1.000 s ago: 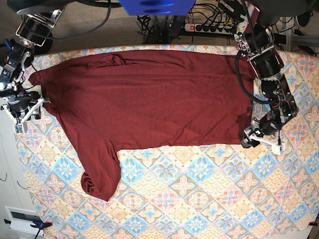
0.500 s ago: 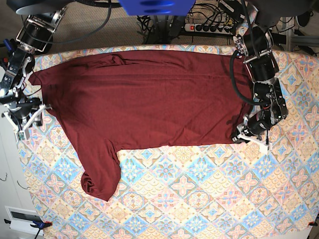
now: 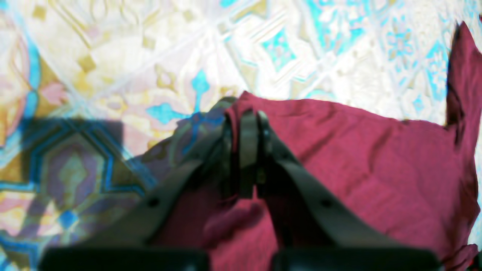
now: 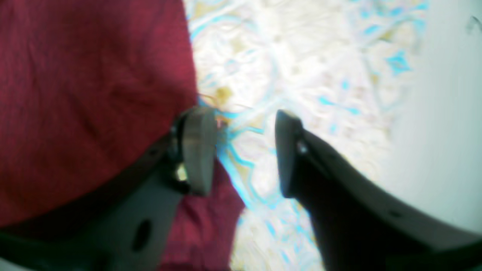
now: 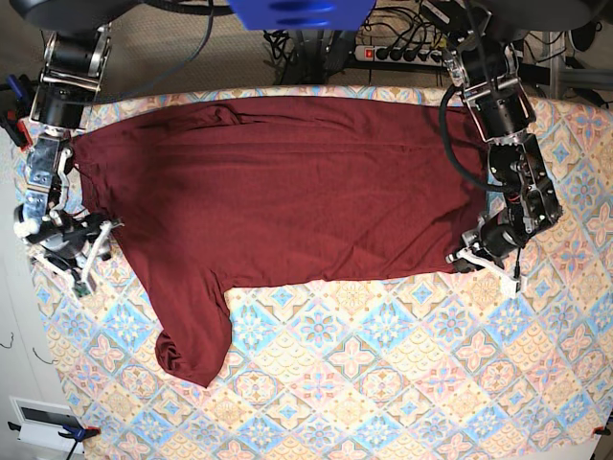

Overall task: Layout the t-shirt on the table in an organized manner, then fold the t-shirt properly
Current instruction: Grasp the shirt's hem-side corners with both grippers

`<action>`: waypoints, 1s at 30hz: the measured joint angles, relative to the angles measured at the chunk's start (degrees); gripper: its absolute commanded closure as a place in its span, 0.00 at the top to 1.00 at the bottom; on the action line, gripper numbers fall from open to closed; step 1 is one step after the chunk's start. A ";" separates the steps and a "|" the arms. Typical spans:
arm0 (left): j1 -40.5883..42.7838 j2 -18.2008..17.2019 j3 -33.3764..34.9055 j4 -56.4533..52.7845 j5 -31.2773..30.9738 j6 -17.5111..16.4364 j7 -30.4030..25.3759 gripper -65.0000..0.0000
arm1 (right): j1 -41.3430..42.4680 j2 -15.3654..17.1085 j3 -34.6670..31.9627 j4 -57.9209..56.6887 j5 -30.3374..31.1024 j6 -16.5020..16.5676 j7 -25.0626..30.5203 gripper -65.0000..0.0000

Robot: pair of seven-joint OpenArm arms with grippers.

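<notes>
The maroon t-shirt lies spread across the far half of the patterned table, with one sleeve hanging toward the front left. My left gripper is at the shirt's right front corner. In the left wrist view the left gripper is shut, pinching the edge of the t-shirt. My right gripper is at the shirt's left edge. The right wrist view shows the right gripper open, one finger over the hem of the t-shirt and the other over bare table.
A power strip and cables lie behind the table's far edge. The table's left edge runs close by my right gripper, with pale floor beyond it. A white box sits at the lower left corner.
My left gripper has moved left onto the shirt's corner and shut on it. My right gripper has moved down and right to the shirt's edge and opened wider. The shirt's left end has drawn in slightly.
</notes>
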 measured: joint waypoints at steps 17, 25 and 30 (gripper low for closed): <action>5.44 -2.05 -0.02 4.74 -13.88 0.15 1.16 0.00 | 4.28 0.15 -6.36 -18.08 -0.04 -0.02 10.56 0.50; 5.49 -2.10 -0.02 4.74 -13.92 0.17 1.20 0.00 | 6.23 0.31 -6.19 -25.77 1.03 0.02 16.41 0.35; 5.46 -2.10 -0.02 4.74 -13.99 0.09 1.20 0.00 | 8.50 0.20 -6.14 -28.74 0.59 0.17 16.90 0.01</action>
